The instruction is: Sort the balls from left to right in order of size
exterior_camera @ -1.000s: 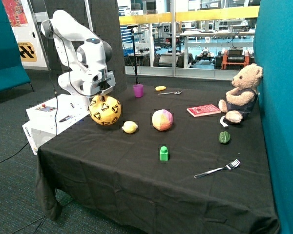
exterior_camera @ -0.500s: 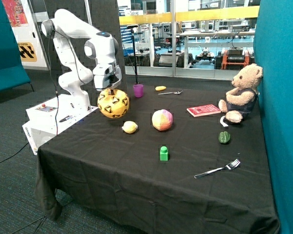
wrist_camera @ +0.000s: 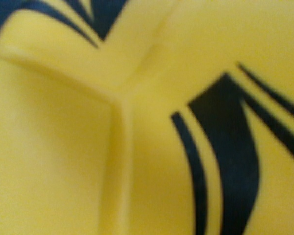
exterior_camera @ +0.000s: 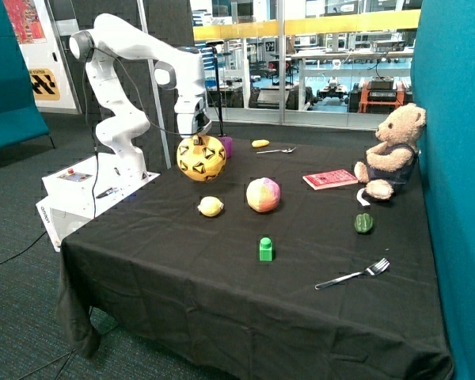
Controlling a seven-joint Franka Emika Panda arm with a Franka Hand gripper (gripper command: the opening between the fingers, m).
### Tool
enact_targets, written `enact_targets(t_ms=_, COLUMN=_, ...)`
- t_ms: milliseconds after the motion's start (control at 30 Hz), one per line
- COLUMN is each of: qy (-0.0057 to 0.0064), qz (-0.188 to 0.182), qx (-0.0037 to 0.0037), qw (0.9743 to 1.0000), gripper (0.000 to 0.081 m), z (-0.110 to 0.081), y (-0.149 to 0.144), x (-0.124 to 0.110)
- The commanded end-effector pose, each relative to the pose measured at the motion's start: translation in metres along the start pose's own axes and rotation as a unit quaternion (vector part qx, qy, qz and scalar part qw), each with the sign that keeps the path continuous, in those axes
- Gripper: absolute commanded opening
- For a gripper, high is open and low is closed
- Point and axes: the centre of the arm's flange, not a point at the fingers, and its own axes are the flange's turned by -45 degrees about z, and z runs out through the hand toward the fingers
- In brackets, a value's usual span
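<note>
A big yellow ball with black marks hangs under my gripper, which is shut on its top and holds it just above the black table, near the back edge beside a purple cup. In the wrist view the ball's yellow surface fills the picture. A small yellow ball and a mid-sized pink and orange ball lie side by side on the cloth in the middle of the table.
A green block stands in front of the balls. A fork, a green object, a red book and a teddy bear lie to the right. A spoon and a small yellow object lie at the back.
The gripper has carried the big yellow ball up off the table's left corner and toward the back right, up to the purple cup. The other balls have not moved.
</note>
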Motion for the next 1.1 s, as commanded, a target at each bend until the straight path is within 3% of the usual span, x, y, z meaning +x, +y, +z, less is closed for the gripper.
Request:
enact_targets(t_ms=0, qy=-0.0017, qz=-0.063, qx=0.00054, qw=0.9980, gripper=0.0000, z=-0.004, y=-0.047, x=0.027)
enact_targets(t_ms=200, qy=-0.0017, qz=-0.096, qx=0.00060, qw=0.9954, gripper=0.0000, z=-0.005, y=-0.077, x=0.038)
enact_targets(t_ms=300, qy=-0.0016, qz=-0.121, qx=0.00064, qw=0.9926, gripper=0.0000, z=-0.004, y=-0.093, x=0.044)
enact_targets(t_ms=767, qy=-0.0016, qz=-0.173, qx=0.00072, qw=0.9848, gripper=0.0000, z=0.006, y=-0.151, x=0.066)
enact_targets(t_ms=1067, qy=-0.0016, qz=-0.182, qx=0.00074, qw=0.9833, gripper=0.0000, z=0.019, y=-0.168, x=0.082)
